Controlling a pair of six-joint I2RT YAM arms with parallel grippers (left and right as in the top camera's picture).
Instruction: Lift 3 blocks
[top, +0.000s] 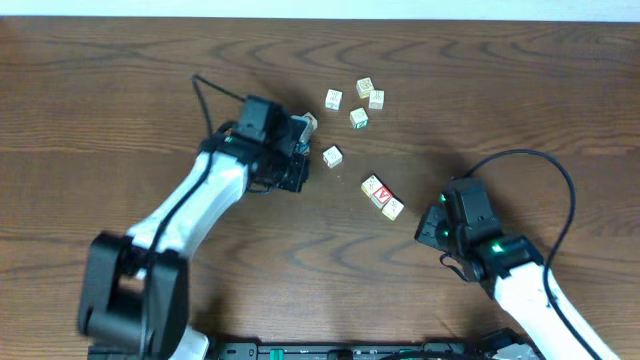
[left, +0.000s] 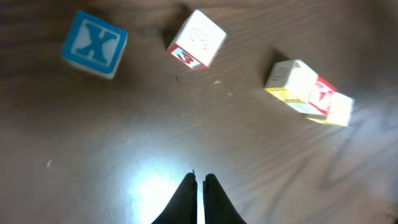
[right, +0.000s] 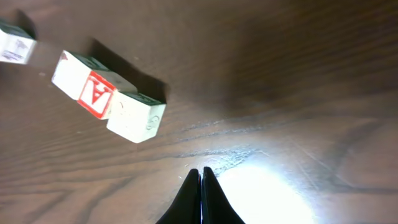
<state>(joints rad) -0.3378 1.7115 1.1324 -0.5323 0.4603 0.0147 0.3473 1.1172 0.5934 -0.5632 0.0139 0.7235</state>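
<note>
**Overhead:** The 3 blocks (top: 381, 196) lie touching in 1 row near the middle of the table (top: 120, 80), running from 10 to 4 o'clock. The left gripper (top: 298, 160) sits off at their 9 o'clock and the right gripper (top: 432, 224) is near, at their 4 o'clock. Spare cubes (top: 358, 118) are scattered at the row's 12 o'clock. With 1 arm toward each end, the likely plan is to squeeze the row endwise and raise all 3 together.

**Left wrist:** The fingers (left: 189, 190) are pressed together and hold nothing. The blocks (left: 309, 93) lie at 2 o'clock, a red face between 2 pale ones with yellow edges. A blue cube (left: 94, 43) sits at 10 o'clock.

**Right wrist:** The fingers (right: 194, 186) are likewise closed tight and empty, which probably makes blunt tips for pushing. The blocks (right: 97, 93) are at 10 o'clock. The red face carries a white A, and both pale neighbours touch it.
</note>
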